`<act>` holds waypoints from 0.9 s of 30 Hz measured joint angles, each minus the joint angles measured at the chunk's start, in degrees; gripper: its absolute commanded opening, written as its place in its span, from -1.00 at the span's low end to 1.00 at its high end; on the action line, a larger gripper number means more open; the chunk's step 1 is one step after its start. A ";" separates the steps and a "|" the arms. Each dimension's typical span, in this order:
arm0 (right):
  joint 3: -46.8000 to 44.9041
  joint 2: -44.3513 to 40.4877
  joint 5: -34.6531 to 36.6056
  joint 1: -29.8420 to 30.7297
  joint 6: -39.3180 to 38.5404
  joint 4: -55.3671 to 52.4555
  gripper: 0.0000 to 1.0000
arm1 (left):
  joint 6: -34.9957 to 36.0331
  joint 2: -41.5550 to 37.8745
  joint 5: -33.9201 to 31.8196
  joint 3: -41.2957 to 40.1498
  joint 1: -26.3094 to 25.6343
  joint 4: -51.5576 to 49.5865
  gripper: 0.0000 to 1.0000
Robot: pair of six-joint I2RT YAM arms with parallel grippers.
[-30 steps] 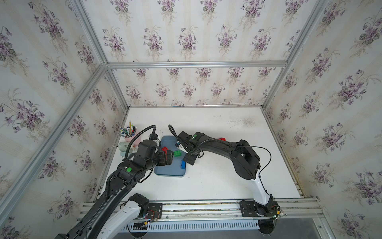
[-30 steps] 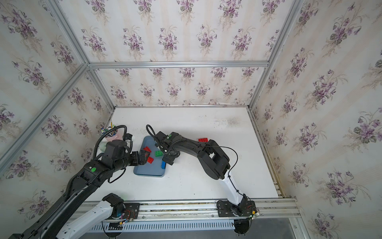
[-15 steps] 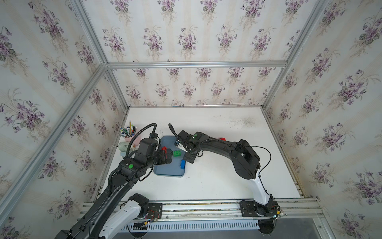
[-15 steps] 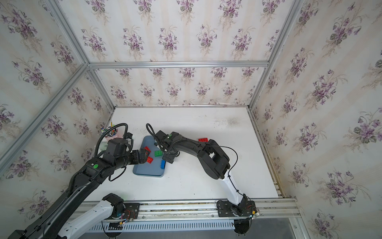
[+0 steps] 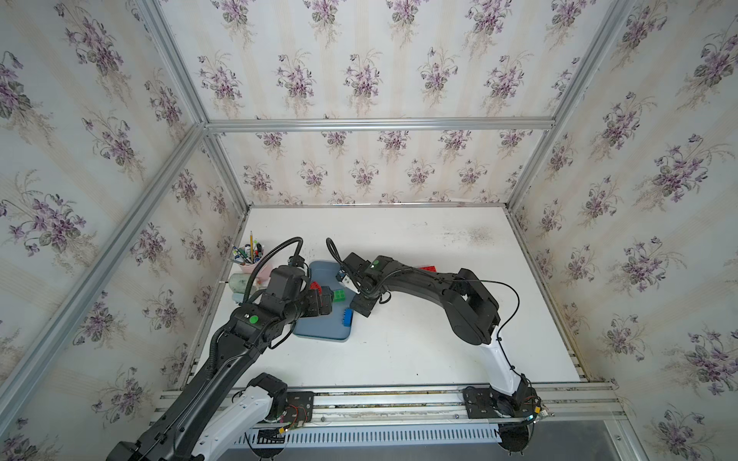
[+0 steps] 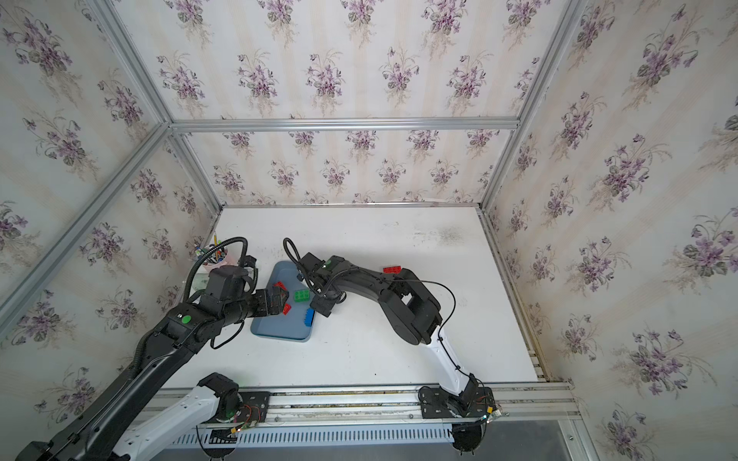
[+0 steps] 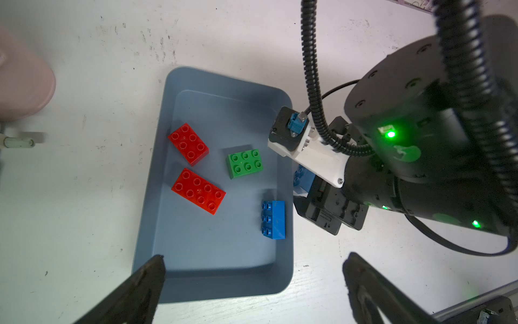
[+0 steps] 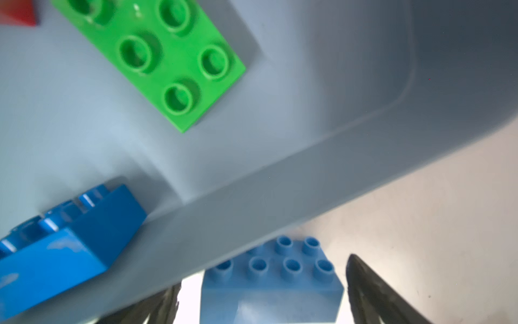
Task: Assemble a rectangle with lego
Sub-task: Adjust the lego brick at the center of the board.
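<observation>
**Top views:** bright, even, diffuse light in both. The white table (image 5: 399,351) is nearly shadowless, and the wide lens splays the walls (image 6: 639,199) outward at the edges.

**Left wrist view:** sharp, with short soft shadows beside the bricks (image 7: 197,190) in the tray (image 7: 224,286). A green LED (image 7: 390,134) flares.

**Right wrist view:** close and blurred. The green brick (image 8: 173,64) is smeared, the blue brick (image 8: 56,246) is softest, and the table is washed out.

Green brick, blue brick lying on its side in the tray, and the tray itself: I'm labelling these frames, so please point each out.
Green brick (image 7: 245,164): left wrist view, studded top face.
Blue brick on its side (image 7: 278,220): left wrist view, smooth upward face.
Tray (image 7: 213,241): left wrist view, bare floor.
</observation>
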 measured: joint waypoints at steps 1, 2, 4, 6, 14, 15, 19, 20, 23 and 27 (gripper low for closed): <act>0.00 0.00 0.09 -0.02 0.83 0.24 0.68 | 0.00 0.02 0.00 0.00 0.00 -0.02 1.00; 0.00 0.00 0.24 -0.02 0.90 0.52 0.63 | 0.00 0.04 0.00 0.00 0.00 -0.02 1.00; 0.00 0.00 0.44 -0.09 2.27 0.98 0.55 | 0.00 0.07 -0.02 0.00 0.00 -0.07 1.00; -0.02 0.00 0.50 -0.24 2.89 1.38 0.49 | 0.00 0.07 -0.07 0.00 0.00 -0.17 1.00; -1.84 -0.98 0.85 -0.70 5.35 2.40 0.28 | 0.00 0.55 -0.24 0.00 0.22 -0.22 1.00; -2.21 -1.29 0.92 -0.72 5.70 2.56 0.26 | 0.00 0.66 -0.24 0.00 0.31 -0.22 1.00; -4.20 -3.63 2.40 -0.92 7.06 4.28 0.24 | -0.02 1.11 -0.33 0.33 0.37 -0.42 1.00; -5.18 -4.81 3.19 -0.96 8.00 5.29 0.23 | -0.02 1.27 -0.42 0.55 0.39 -0.44 1.00; -9.70 -9.03 6.64 -1.09 10.10 9.60 0.20 | -0.02 1.60 -0.50 1.22 0.44 -0.68 1.00; -21.46 -16.61 12.50 -1.11 15.96 19.93 0.17 | -0.26 2.10 -0.68 1.79 0.44 -0.74 1.00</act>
